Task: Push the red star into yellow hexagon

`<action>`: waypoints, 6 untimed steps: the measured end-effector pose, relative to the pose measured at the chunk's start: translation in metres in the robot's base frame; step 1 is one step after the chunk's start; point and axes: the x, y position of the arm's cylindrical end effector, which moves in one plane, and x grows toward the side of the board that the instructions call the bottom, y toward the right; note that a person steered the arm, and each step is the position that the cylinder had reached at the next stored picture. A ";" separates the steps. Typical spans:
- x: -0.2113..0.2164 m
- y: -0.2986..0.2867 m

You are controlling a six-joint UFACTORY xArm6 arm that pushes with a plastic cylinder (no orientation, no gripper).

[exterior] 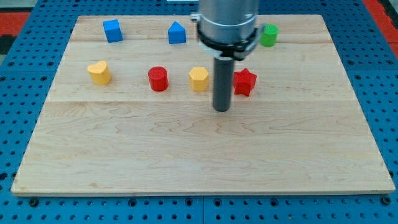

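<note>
The red star [245,81] sits on the wooden board at the view's centre right. The yellow hexagon [198,79] sits to its left, a short gap apart, with my rod standing in front of that gap. My tip [222,109] rests on the board just below and between the two blocks, slightly nearer the star's lower left. It touches neither block as far as I can see.
A red cylinder [158,79] and a yellow heart [99,73] lie left of the hexagon in the same row. A blue cube [112,30], a blue house-shaped block [177,33] and a green cylinder [268,35] line the board's top. The wooden board [199,155] lies on a blue pegboard.
</note>
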 end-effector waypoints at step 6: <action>-0.095 -0.048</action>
